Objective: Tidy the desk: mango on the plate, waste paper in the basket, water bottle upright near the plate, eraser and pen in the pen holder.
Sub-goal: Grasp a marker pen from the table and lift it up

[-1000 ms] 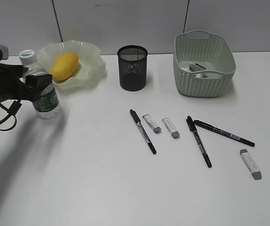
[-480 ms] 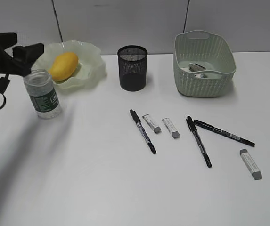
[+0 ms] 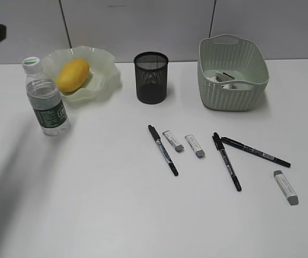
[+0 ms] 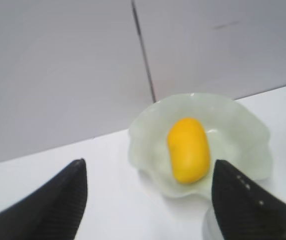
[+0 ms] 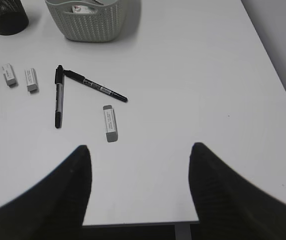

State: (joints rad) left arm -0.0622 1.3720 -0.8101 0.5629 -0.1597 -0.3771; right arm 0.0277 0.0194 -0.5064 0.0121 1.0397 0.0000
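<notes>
Tidying halfway | mango [image 4: 187, 156] plated ahead of spread, empty left gripper [image 4: 150, 200] | bottle [image 3: 44, 98] upright | pens [image 5: 58, 96], erasers [image 5: 110, 123] ahead of spread right gripper [image 5: 140, 185], still loose

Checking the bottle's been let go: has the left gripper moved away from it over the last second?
Yes. It was around the bottle; now the left gripper has lifted up and back left, only a dark edge showing at the exterior view's top-left corner. The bottle stands alone beside the plate.

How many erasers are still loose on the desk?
3: one eraser beside the left pen, a second just right of it, a third at far right. The pen holder's inside is unclear.
</notes>
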